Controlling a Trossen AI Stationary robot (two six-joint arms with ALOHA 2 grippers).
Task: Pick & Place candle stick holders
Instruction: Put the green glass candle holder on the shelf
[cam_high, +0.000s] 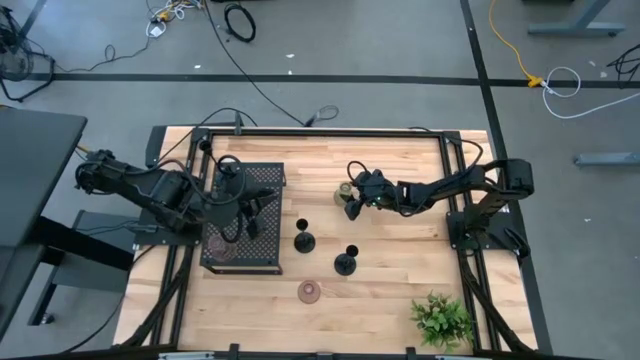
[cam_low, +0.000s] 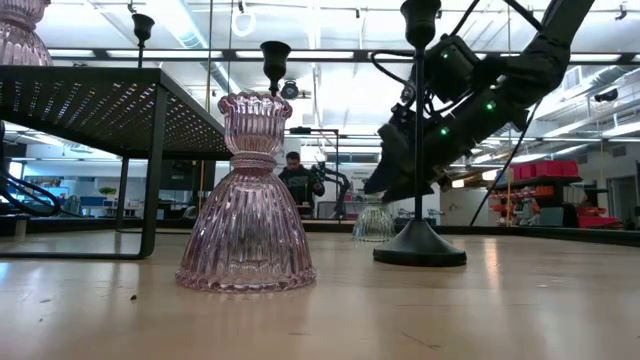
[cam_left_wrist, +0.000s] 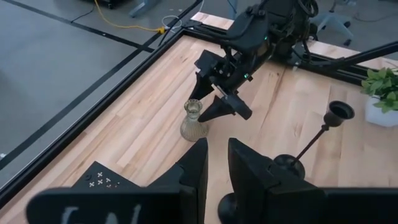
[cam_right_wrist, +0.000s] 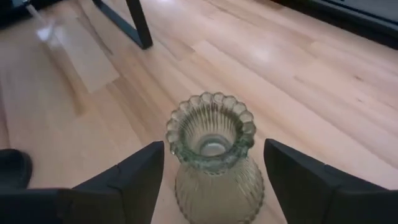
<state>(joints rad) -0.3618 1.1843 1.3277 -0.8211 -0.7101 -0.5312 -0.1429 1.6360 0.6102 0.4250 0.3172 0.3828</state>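
Observation:
A pale green ribbed glass holder (cam_right_wrist: 211, 162) stands upright on its base on the table, also seen from above (cam_high: 345, 190). My right gripper (cam_right_wrist: 214, 149) is open, one finger on each side of the holder's neck, with gaps showing on both sides. Two black stemmed holders (cam_high: 304, 240) (cam_high: 346, 263) and a pink glass holder (cam_low: 247, 200) stand on the table. Another pink glass holder (cam_low: 20, 30) stands on the black perforated stand (cam_high: 245, 215). My left gripper (cam_left_wrist: 217, 146) hovers over that stand, empty, its fingers a narrow gap apart.
A green leafy plant (cam_high: 440, 318) sits at the table's near right corner. A third black holder (cam_low: 143, 25) stands on the stand. Black frame rails run along the table's edges (cam_high: 460, 160). A person stands in the room behind (cam_low: 297, 180).

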